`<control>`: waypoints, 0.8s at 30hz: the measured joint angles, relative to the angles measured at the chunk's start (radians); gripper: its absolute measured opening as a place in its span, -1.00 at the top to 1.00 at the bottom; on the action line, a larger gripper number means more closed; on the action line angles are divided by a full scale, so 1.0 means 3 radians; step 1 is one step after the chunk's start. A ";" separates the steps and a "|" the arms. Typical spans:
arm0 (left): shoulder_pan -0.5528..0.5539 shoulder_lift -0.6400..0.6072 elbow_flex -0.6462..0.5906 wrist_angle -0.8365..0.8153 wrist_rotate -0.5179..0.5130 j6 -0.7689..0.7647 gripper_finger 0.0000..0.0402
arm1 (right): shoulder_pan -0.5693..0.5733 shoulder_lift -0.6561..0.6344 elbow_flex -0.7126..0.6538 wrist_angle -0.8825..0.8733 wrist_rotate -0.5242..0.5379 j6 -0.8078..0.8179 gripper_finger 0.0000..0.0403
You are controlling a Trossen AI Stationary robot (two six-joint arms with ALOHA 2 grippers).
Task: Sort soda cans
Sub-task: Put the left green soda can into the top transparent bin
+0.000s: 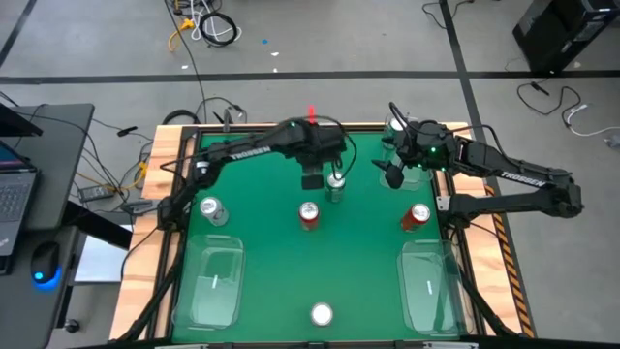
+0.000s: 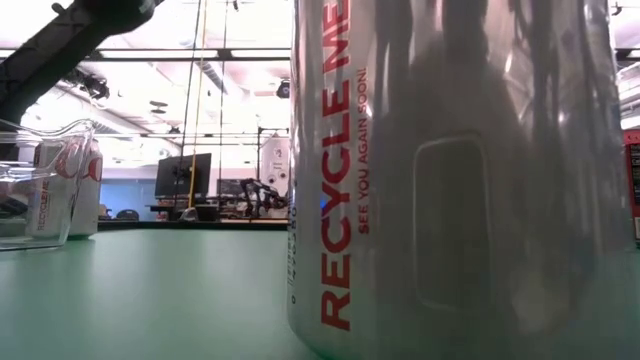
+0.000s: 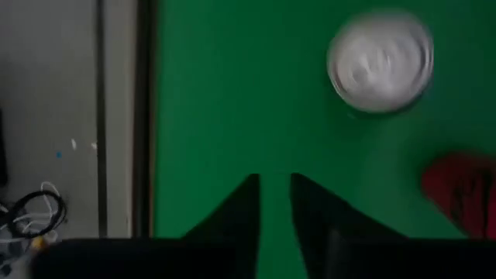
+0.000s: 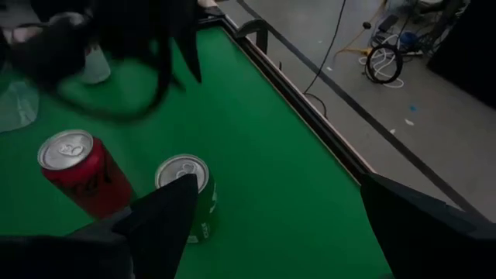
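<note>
Green matting covers the table (image 1: pixel 368 233) where I work, with wooden edges and grey floor around it. One green can (image 1: pixel 335 184) stands upright near the far middle, just beside my left gripper (image 1: pixel 312 180), which hangs over the mat next to it and not around it. A red can (image 1: pixel 309 214) stands just nearer the front. A silver-grey can (image 1: pixel 211 208) is off to the left, a second red can (image 1: pixel 418 215) is off to the right, and another silver-grey can (image 1: pixel 322 313) is at the front edge, filling the low view with red lettering. Two clear trays (image 1: pixel 215 281) lie at the front corners, one on each side, and neither has a can in it.

My left fingers (image 3: pixel 232 205) are drawn almost together, with a thin slit between them and only bare mat in it. My right gripper (image 1: pixel 392 174) waits toward the far right, its fingers (image 4: pixel 167 213) spread wide with nothing between them. It faces the green can and the red one beside it
</note>
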 joint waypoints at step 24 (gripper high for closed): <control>0.0312 -0.0639 -0.0005 0.2045 0.0783 0.0321 0.99 | 0.0799 0.0271 -0.0978 0.1577 0.0125 0.0367 -0.34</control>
